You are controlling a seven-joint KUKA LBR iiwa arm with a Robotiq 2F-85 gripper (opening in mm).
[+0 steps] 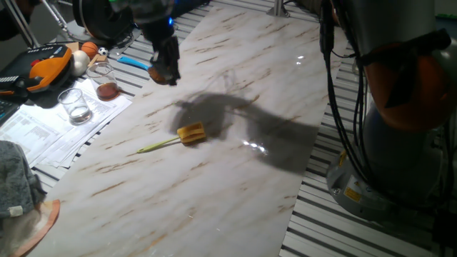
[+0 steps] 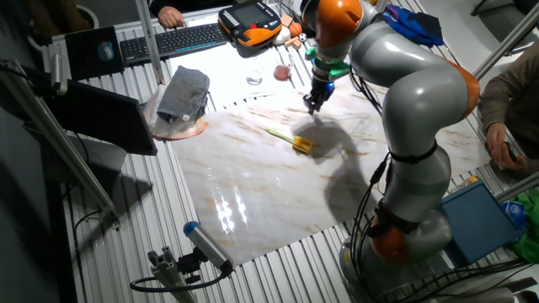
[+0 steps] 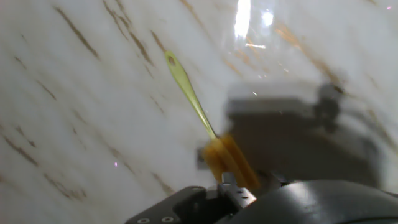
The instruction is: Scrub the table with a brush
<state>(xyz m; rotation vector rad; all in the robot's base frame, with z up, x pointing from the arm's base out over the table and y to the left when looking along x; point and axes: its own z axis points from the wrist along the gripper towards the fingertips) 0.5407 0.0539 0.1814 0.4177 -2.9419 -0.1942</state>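
The marble table (image 1: 214, 185) lay bare around the brush (image 1: 190, 133), which rested flat mid-surface, handle toward the papers (image 1: 50, 128). My gripper (image 1: 164, 71) hung above and apart from it, holding nothing; I couldn't tell its jaw gap. Glasses (image 1: 75, 106) stood off the edge, blocking nothing, I judged.

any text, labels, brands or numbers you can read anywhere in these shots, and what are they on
No text can be read in any view.
Printed sheets beside the table: rows of print, too small to read.
Teach pendant: screen and buttons blurred.
Keyboard: key legends too small.
Yellow sticker on the arm's base: markings unreadable.
Brush and gripper: no lettering visible.
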